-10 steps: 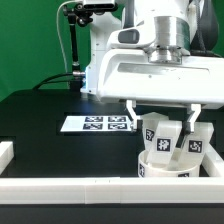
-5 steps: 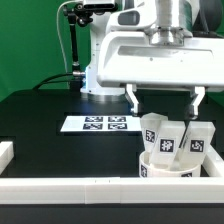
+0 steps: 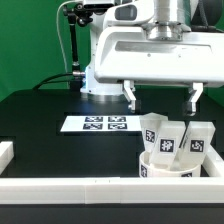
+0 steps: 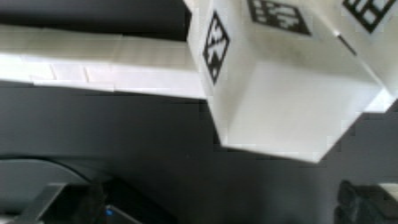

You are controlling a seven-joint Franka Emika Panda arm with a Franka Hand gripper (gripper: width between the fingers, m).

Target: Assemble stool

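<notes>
Matte black worktop (image 3: pixel 45 125), smooth and unmarked. Near its front edge toward the exterior view's right, the stool (image 3: pixel 172 150): a thick round seat disc (image 3: pixel 160 168) of white plastic, lying flat with three blocky, square-sectioned legs (image 3: pixel 169 138) standing up out of it, slightly splayed, each face carrying a black-and-white square tag. Seen close in the wrist view, one leg (image 4: pixel 285 85) with flat chalky sides, crisp edges and a bold tag.

Above the stool, clear of the leg tops, the gripper (image 3: pixel 164 96): jaws spread wide apart, holding nothing, two slim dark-tipped fingers (image 3: pixel 130 97) hanging from a broad glossy white housing.

Behind the stool, toward the exterior view's left, the marker board (image 3: pixel 99 124), thin, flat and white, printed with four tags. Just in front of the stool, a long white border bar (image 3: pixel 70 187) along the worktop edge; another short bar (image 3: pixel 6 152) well to the stool's left. Beyond everything, a green backdrop (image 3: pixel 30 40) and a black stand (image 3: pixel 73 35).
</notes>
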